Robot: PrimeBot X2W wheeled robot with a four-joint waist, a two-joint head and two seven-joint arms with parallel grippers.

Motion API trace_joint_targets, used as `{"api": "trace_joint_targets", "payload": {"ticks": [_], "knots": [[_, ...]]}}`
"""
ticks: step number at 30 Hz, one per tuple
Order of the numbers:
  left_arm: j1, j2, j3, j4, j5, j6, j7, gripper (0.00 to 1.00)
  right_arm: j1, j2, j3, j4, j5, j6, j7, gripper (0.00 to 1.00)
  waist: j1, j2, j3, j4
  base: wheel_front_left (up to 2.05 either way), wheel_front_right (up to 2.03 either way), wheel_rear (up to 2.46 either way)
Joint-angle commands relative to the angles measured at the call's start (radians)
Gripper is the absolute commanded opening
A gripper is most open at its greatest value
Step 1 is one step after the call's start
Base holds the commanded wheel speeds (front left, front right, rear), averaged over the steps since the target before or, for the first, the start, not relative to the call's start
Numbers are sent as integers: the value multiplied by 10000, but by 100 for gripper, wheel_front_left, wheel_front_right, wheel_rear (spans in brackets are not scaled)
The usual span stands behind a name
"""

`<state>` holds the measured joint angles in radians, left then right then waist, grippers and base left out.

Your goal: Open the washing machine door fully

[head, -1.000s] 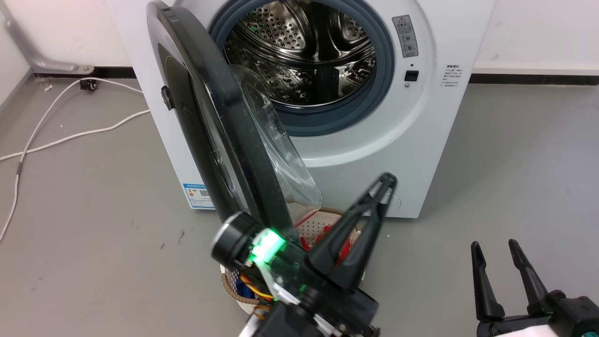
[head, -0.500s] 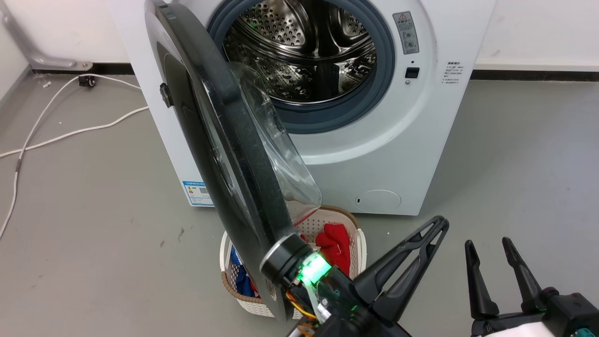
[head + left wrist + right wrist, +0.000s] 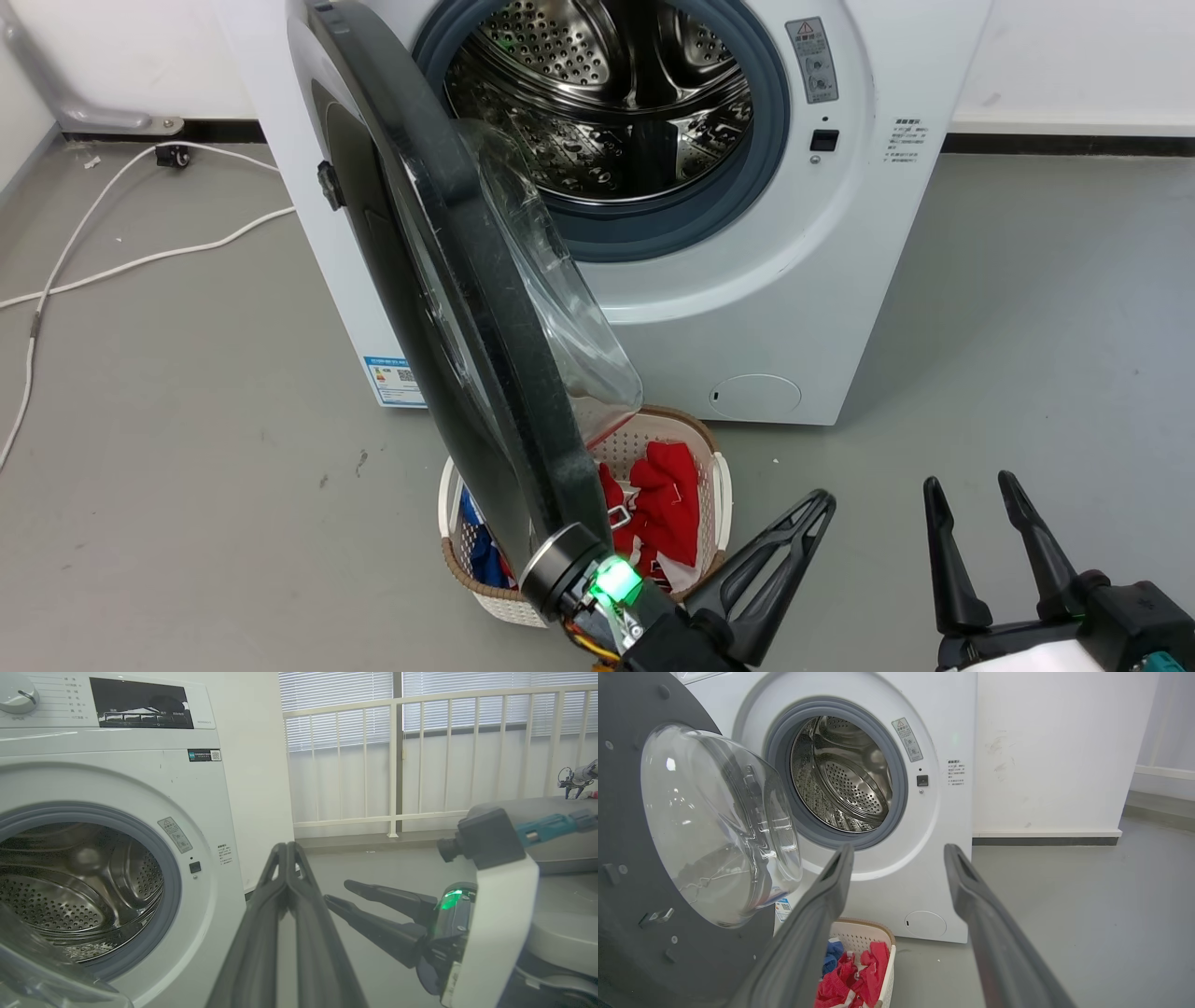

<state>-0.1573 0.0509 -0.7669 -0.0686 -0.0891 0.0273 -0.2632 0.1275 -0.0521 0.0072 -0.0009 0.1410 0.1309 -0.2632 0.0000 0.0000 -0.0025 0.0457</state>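
Note:
The washing machine door [image 3: 448,280] is black and stands swung out from the white machine [image 3: 794,280], its edge turned toward me. Its clear glass bowl [image 3: 560,308] faces the drum. In the right wrist view the door's inner face [image 3: 626,812] and its bowl [image 3: 719,821] take up the left side. My left gripper [image 3: 822,502] is shut and empty, low and to the right of the door's bottom edge, not touching it. Its fingers meet at the tips in the left wrist view [image 3: 286,847]. My right gripper [image 3: 968,483] stands open and empty at the lower right [image 3: 899,851].
A white laundry basket [image 3: 719,467] with red and blue clothes sits on the floor under the door. The steel drum [image 3: 607,103] is exposed inside its grey rubber ring. A white cable [image 3: 140,261] lies on the grey floor to the left. A white railing [image 3: 397,765] stands beyond.
My left gripper has drawn back from in front of the machine's lower panel, moving down and to the right, still shut. The door and the right gripper have hardly moved.

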Motion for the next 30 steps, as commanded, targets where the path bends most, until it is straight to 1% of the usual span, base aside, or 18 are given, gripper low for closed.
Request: {"api": "trace_joint_targets", "payload": {"ticks": [1,6,16,22,30], "knots": [[149,-8,60,126,6,-21,-23,0,-127,35,1,13,-39,-2,-21,100,0,0,7,3,0,0,0],[517,-9,298,701,-268,-166,-23,0,-156,35,39,67,-49,-2,-21,100,0,0,34,12,0,0,0],[934,-11,1116,1946,-298,-326,-23,0,-206,35,22,178,-79,-2,-21,100,0,0,82,33,0,0,0],[929,-11,1916,2450,-284,-265,-25,0,-227,35,37,232,-60,-2,-21,100,0,0,105,32,0,0,0],[1038,34,2899,2410,-126,-84,-23,0,-137,35,-12,285,47,-2,-21,100,0,0,111,160,0,0,0]]}}
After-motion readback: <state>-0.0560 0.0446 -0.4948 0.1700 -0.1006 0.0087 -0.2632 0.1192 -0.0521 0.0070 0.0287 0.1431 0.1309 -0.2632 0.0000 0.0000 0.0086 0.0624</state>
